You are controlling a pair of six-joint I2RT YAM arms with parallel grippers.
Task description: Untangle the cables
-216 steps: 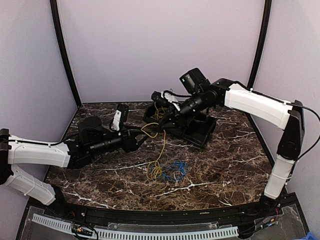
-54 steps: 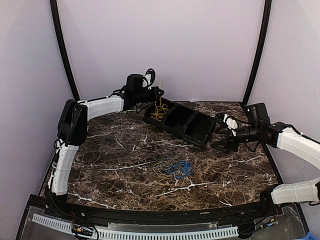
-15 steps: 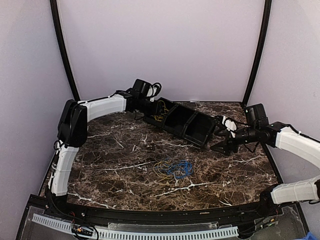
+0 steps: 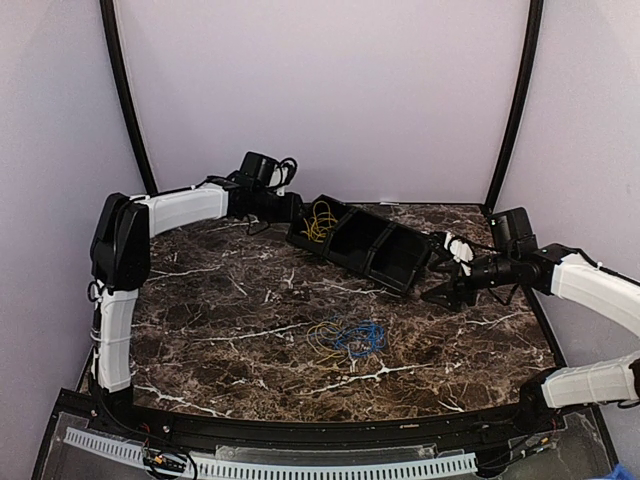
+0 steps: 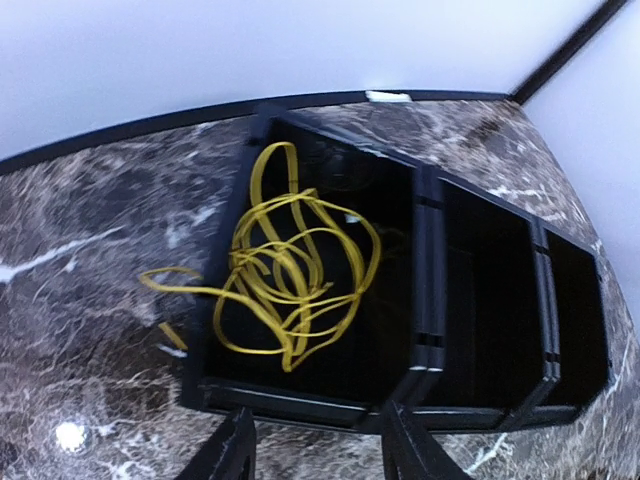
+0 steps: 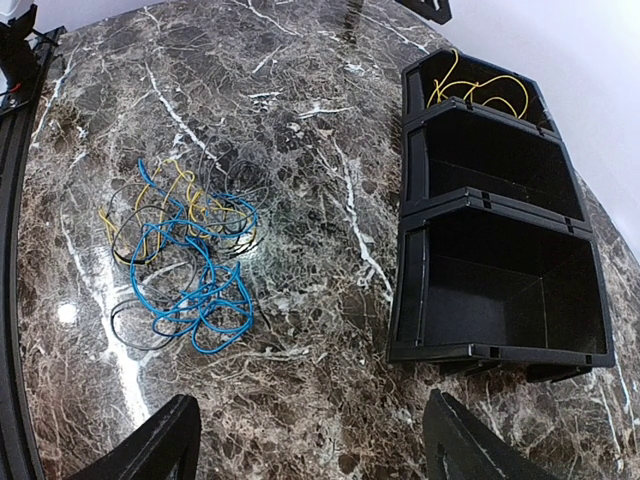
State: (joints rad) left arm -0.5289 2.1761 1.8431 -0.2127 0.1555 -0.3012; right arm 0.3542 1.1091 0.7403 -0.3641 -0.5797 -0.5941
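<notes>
Black fingers of the left gripper [image 5: 320,440] stand apart with nothing between them, poised just above the near wall of the bin [image 5: 432,250] at the back middle of the table [image 4: 230,290] — a posture that reads as a release over the container, not a grip. Directly beneath, the yellow cable [image 5: 290,290] lies in loose loops in the bin's end compartment, the one nearest that arm. One loop spills over the wall onto the marble, so the bundle is parted from the rest but not wholly contained. My judgement is that the end compartment serves as the drop-off for freed wire, while the two compartments beside it hold nothing. Toward the middle of the table, well apart from the bin, the blue cable [image 6: 205,300] sits in a small knot. A few yellow strands and a thin dark strand [image 6: 130,330] are looped through it, so there is more separating to do. On the right, the right gripper [image 6: 312,440] hovers with its fingers spread wide and empty, low beside the bin's right end and facing the knot — probably placed there to reach in next.
</notes>
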